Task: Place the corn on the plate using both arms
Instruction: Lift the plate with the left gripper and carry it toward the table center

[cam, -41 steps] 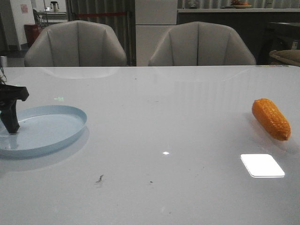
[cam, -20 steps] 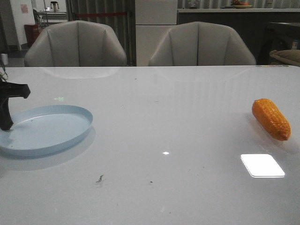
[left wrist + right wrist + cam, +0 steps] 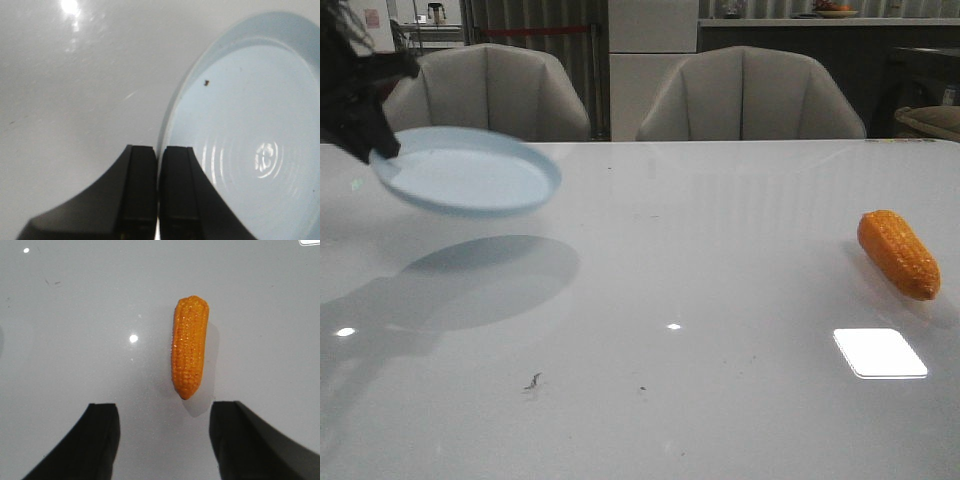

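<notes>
Right now the left gripper point(image 3: 368, 140) has the plate point(image 3: 470, 172) pinched by its rim, jaws closed tight on the edge, and the plate hangs in the air well above the worktop point(image 3: 650, 300), tilted a little, its shadow lying on the surface below. From the left wrist view the 2 dark fingers point(image 3: 141, 185) sit together with the pale blue rim caught between them. Over on the far right, the corn point(image 3: 898, 254) lies flat on the worktop, well apart from the plate. The right gripper point(image 3: 165, 440) hovers well above it, jaws spread wide to either side of the cob's narrow tip, not touching. I'd say this is the carrying step for the plate, with the corn pickup not yet made. Next, the right jaws need to drop around the cob and close, while the plate is brought within reach and kept level.
</notes>
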